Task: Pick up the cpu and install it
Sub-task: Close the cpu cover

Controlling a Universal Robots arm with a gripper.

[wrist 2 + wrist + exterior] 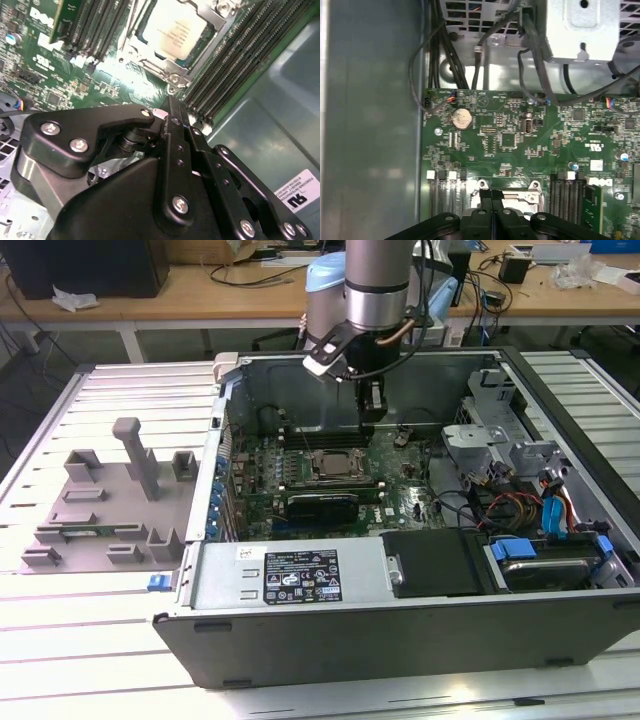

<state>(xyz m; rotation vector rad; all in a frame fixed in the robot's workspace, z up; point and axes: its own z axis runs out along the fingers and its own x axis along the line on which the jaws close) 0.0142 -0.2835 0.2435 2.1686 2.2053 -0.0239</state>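
Exterior view: the gripper (372, 416) hangs inside the computer case (330, 645), upper centre. The cpu (334, 464) sits in the socket (312, 477) at mid-frame.

Second wrist view: the fingers (174, 125) are pressed together and empty. The cpu (172, 30) is clipped by the frame edge.

First wrist view: the fingers (492, 200) mask most of the socket (522, 196).

a: where does the exterior view stand?
b: off the arm, high up and well back from the socket (335, 462), looking down at a slant. it is far enough out that the whole computer case (300, 640) fits around the socket.
a: and the wrist cameras?
b: both ride just behind the gripper (492, 196), near the socket. the first wrist view faces almost straight down on the motherboard (510, 140) beside the socket. the second wrist view looks slantwise past the gripper's linkage, closer still.
a: shared ground?
b: the socket, in all three views, and the memory slots (240, 55) just beside it.
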